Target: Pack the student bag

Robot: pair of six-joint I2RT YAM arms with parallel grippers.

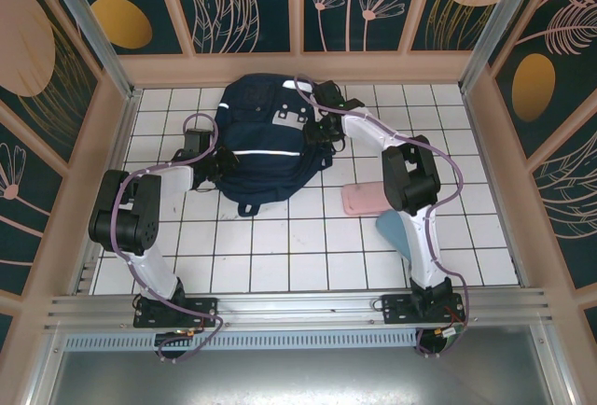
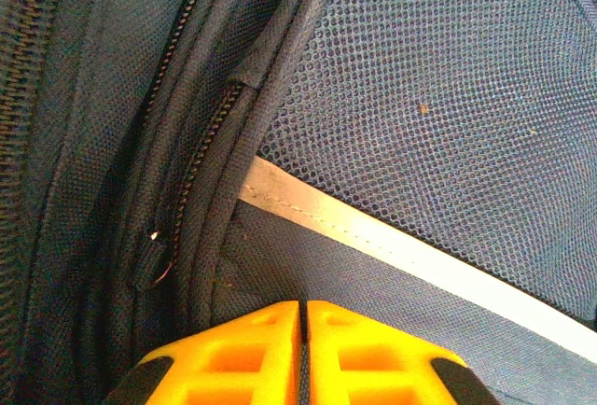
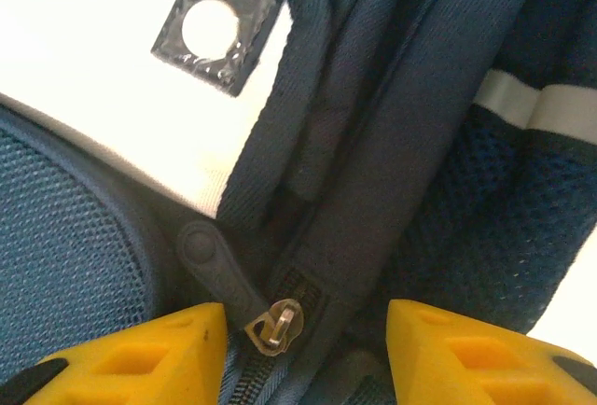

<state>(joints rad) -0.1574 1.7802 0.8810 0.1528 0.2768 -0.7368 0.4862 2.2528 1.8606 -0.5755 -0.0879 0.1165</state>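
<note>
The student bag (image 1: 261, 144) lies far-centre on the tiled table (image 1: 308, 256) between my arms, left gripper (image 2: 303, 316) clenched at its side seam, right gripper (image 3: 303, 340) released astride the zip slider (image 3: 277, 324), where I fear a pinch could catch fabric, not metal.

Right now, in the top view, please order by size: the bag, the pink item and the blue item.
1. bag
2. pink item or blue item: unsure, because the right arm covers part of both.
</note>
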